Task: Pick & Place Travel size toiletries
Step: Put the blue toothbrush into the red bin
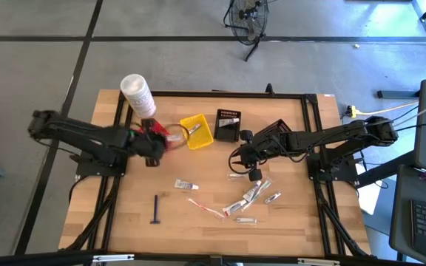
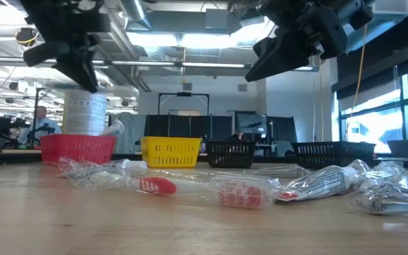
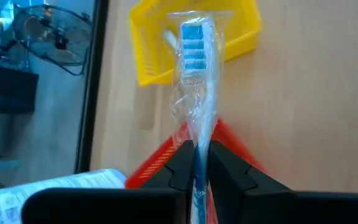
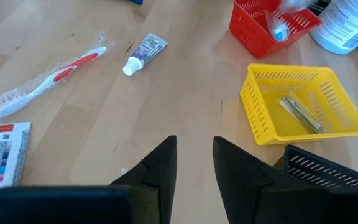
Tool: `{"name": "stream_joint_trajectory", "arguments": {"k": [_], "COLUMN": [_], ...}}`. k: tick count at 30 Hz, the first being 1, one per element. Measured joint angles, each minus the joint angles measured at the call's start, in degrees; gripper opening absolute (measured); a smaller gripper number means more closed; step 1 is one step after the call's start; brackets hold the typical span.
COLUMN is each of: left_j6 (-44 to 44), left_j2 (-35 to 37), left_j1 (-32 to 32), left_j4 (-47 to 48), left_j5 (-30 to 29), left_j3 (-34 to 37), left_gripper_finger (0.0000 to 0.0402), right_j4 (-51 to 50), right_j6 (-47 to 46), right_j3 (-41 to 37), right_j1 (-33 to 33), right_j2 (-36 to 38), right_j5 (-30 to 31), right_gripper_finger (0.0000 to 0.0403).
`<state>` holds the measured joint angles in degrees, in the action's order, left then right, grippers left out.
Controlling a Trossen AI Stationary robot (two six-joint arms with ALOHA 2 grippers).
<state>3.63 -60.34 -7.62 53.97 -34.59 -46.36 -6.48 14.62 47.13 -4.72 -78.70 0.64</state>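
The left gripper point(image 3: 196, 163) pinches a clear-wrapped blue toothbrush point(image 3: 196, 74) above the red basket point(image 4: 267, 28); the right gripper point(image 4: 194, 158) hovers parted over bare wood. Other toiletries point(image 1: 246, 198) lie scattered across the wooden table point(image 1: 124, 207). Beyond it, grey floor and a fan point(image 1: 248, 16)

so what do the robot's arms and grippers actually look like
Both arms are dark, jointed links with black cables running along them. The left gripper has two flat, matte black, blocky fingers; the right gripper has the same black pair, tapering toward the tips. No markings show.
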Motion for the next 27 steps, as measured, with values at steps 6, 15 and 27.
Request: {"name": "stream_joint_trajectory", "arguments": {"k": [6,15,27], "left_j6": [-6.21,-17.05,-17.76], "left_j2": [9.79,8.43,7.07], "left_j1": [8.42,12.67,19.72], "left_j4": [0.46,-13.05,-25.81], "left_j5": [12.07,14.93,23.77], "left_j3": [4.97,4.75,17.51], "left_gripper_finger": [0.0029,0.0029,0.0029], "right_j4": [0.00,0.09,0.07], "right_j6": [0.82,0.84,0.87], "right_j3": [0.00,0.00,0.00], "right_j1": [0.00,0.01,0.01], "right_j2": [0.00,0.00,0.00], "right_j5": [-0.01,-0.02,-0.02], "right_gripper_finger": [0.0096,0.0094,0.0112]}}
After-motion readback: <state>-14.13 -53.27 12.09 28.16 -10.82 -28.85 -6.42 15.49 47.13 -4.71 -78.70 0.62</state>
